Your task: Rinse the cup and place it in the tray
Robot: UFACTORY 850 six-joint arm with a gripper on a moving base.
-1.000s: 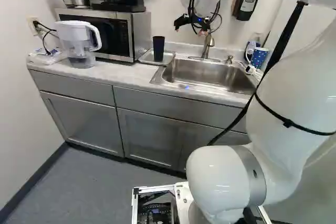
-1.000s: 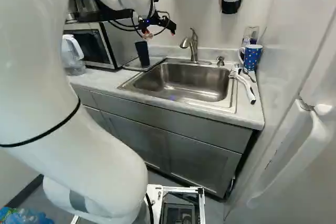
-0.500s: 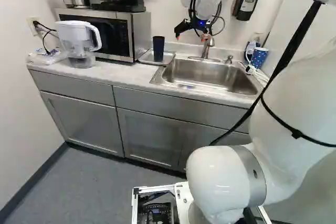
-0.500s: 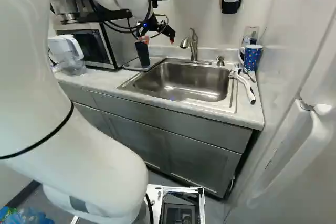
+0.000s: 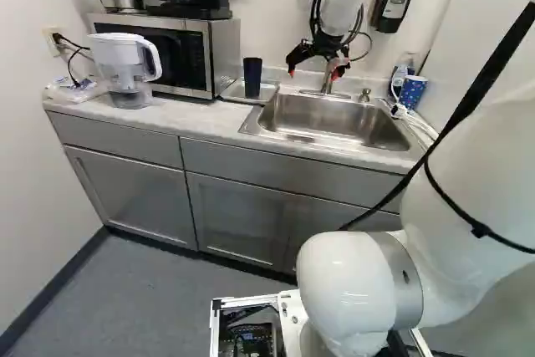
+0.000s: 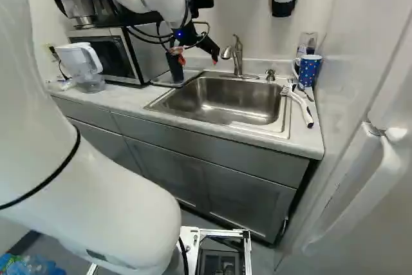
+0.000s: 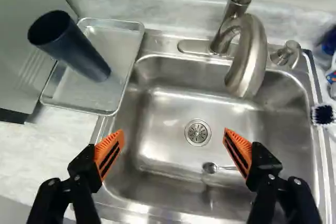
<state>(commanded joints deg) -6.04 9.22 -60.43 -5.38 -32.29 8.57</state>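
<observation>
Pale surface [image 5: 196, 119] under the wall, and on it, between the microwave [image 5: 171, 54] and the sink [image 7: 157, 150], lies a shallow metal tray [image 7: 90, 109]; in that tray stands the dark cup [image 7: 79, 51], upright, its long axis vertical, open mouth up and narrower base down on the tray's floor. I am not touching it; my end effector [image 5: 312, 72] hangs over the sink, its two fingers spread well apart, orange pads [image 7: 109, 152] facing each other with nothing gripped between them; ahead of me the faucet [image 7: 249, 56] curves over the basin, and a spoon [image 7: 210, 168] lies near the drain [image 7: 198, 132]. Farther out, a clear pitcher [image 5: 125, 64] stands before the microwave; a blue dotted mug [image 6: 309, 69] stands across the sink from the tray.
</observation>
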